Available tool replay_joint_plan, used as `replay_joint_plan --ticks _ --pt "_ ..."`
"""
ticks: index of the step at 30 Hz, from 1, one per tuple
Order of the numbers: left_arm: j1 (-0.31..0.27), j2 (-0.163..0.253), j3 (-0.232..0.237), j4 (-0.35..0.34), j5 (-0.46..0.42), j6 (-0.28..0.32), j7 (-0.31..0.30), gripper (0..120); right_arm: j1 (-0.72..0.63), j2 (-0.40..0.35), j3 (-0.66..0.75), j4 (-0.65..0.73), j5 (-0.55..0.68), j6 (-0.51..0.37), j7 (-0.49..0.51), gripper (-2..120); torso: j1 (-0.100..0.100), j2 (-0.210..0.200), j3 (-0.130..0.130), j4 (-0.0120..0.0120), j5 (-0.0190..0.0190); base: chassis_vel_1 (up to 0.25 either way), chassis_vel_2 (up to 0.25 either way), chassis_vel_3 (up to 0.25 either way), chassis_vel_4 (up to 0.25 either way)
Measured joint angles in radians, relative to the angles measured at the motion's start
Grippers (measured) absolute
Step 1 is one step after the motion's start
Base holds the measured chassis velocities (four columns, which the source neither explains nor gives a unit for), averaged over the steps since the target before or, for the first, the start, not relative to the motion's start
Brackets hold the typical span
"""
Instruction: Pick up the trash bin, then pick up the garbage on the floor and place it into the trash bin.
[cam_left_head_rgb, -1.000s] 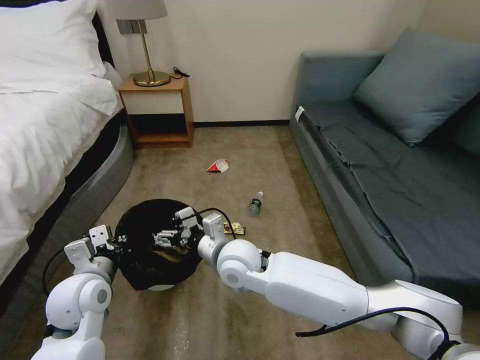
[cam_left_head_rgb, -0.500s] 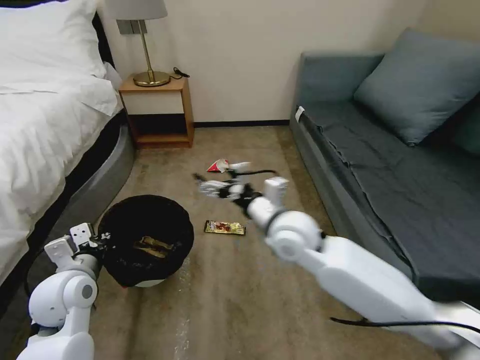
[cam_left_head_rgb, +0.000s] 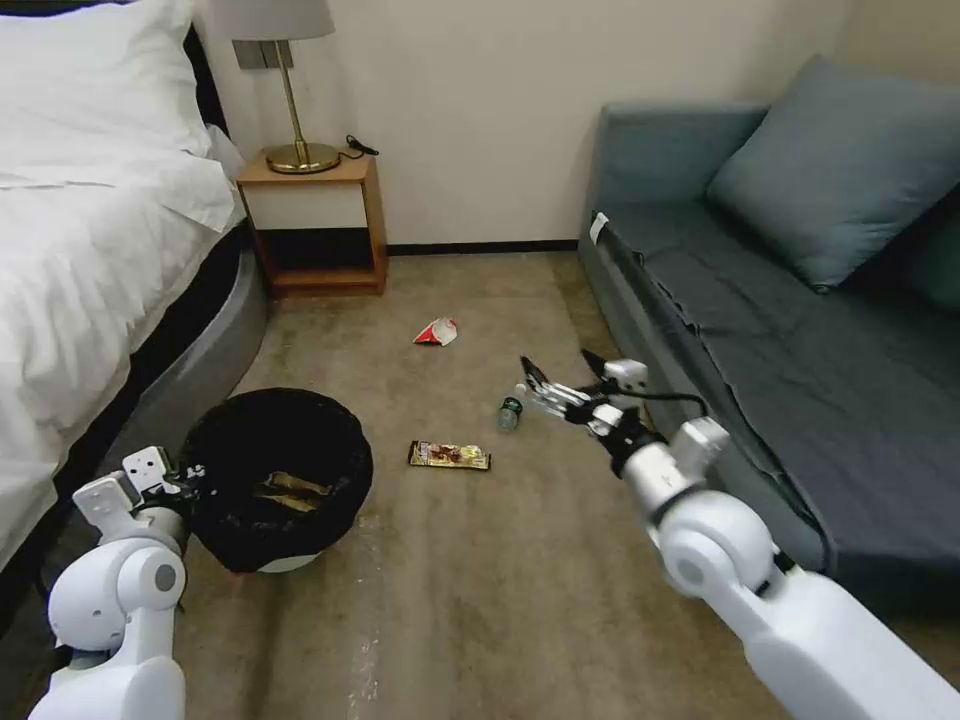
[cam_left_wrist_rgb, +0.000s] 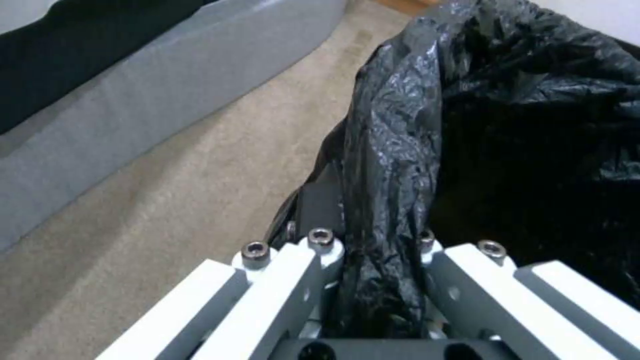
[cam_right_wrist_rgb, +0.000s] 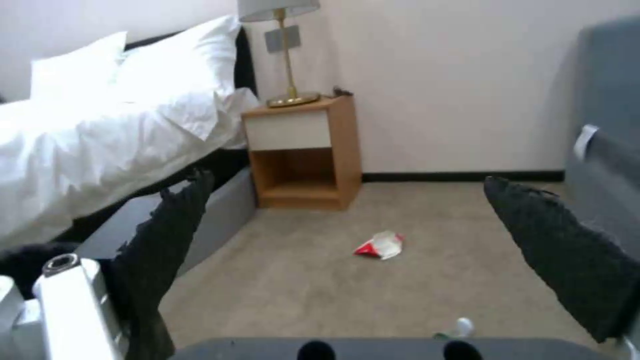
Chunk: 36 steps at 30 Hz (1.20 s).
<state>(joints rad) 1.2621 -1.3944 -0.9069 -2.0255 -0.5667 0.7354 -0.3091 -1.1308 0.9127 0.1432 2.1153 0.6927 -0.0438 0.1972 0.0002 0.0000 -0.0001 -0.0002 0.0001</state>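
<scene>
The trash bin (cam_left_head_rgb: 275, 470), white with a black bag liner (cam_left_wrist_rgb: 507, 125), stands on the carpet beside the bed. My left gripper (cam_left_head_rgb: 190, 478) (cam_left_wrist_rgb: 373, 245) is shut on its rim, pinching the liner. A tan-brown scrap (cam_left_head_rgb: 288, 490) lies inside the bin. On the floor lie a gold-brown snack wrapper (cam_left_head_rgb: 449, 456), a small clear bottle (cam_left_head_rgb: 511, 410) (cam_right_wrist_rgb: 460, 327) and a red-and-white packet (cam_left_head_rgb: 437, 331) (cam_right_wrist_rgb: 380, 246). My right gripper (cam_left_head_rgb: 557, 368) (cam_right_wrist_rgb: 347, 179) hangs open and empty just right of and above the bottle.
A bed (cam_left_head_rgb: 90, 260) with white linen runs along the left. A wooden nightstand (cam_left_head_rgb: 318, 225) with a brass lamp (cam_left_head_rgb: 290, 90) stands at the far wall. A grey-blue sofa (cam_left_head_rgb: 780, 330) lines the right side, close to my right arm. Bare carpet lies between them.
My right arm has swung from over the bin to the right, ending open near the bottle. The bin and left gripper have shifted slightly left.
</scene>
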Motion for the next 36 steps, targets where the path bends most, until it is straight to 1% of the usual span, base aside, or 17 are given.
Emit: replay_joint_plan --ticks 2,3,7,15,22,36 --pt "0.001 -0.006 -0.002 0.000 0.000 0.000 0.001 4 -0.038 0.010 0.011 0.002 -0.052 0.018 -0.014 100 0.000 0.000 0.000 0.0000 -0.0001 0.000 0.000 0.000 0.000" --pt "0.001 -0.006 -0.002 0.000 0.000 0.000 0.001 4 -0.038 0.010 0.011 0.002 -0.052 0.018 -0.014 100 0.000 0.000 0.000 0.0000 -0.0001 0.000 0.000 0.000 0.000" --pt "0.011 -0.013 -0.004 -0.009 0.000 0.000 0.002 4 -0.071 0.035 0.003 -0.015 -0.136 0.050 -0.036 100 0.000 0.000 0.000 0.0002 -0.0001 0.000 0.000 0.000 0.000" --pt "0.024 -0.015 -0.009 -0.022 0.000 0.000 0.003 4 -0.082 0.063 -0.022 -0.041 -0.191 0.073 -0.047 100 0.000 0.000 0.000 0.0002 -0.0002 0.000 0.000 0.000 0.000" --pt "0.025 -0.015 -0.010 -0.026 -0.001 0.000 0.003 4 -0.081 0.065 -0.037 -0.045 -0.197 0.074 -0.048 100 0.000 0.000 0.000 0.0003 -0.0002 -0.011 0.013 0.018 -0.011" --pt "0.018 -0.015 -0.006 -0.027 0.000 0.000 0.003 4 -0.065 0.062 -0.056 -0.058 -0.197 0.073 -0.053 100 0.000 0.000 0.000 0.0003 -0.0002 -0.076 0.086 0.074 -0.075"
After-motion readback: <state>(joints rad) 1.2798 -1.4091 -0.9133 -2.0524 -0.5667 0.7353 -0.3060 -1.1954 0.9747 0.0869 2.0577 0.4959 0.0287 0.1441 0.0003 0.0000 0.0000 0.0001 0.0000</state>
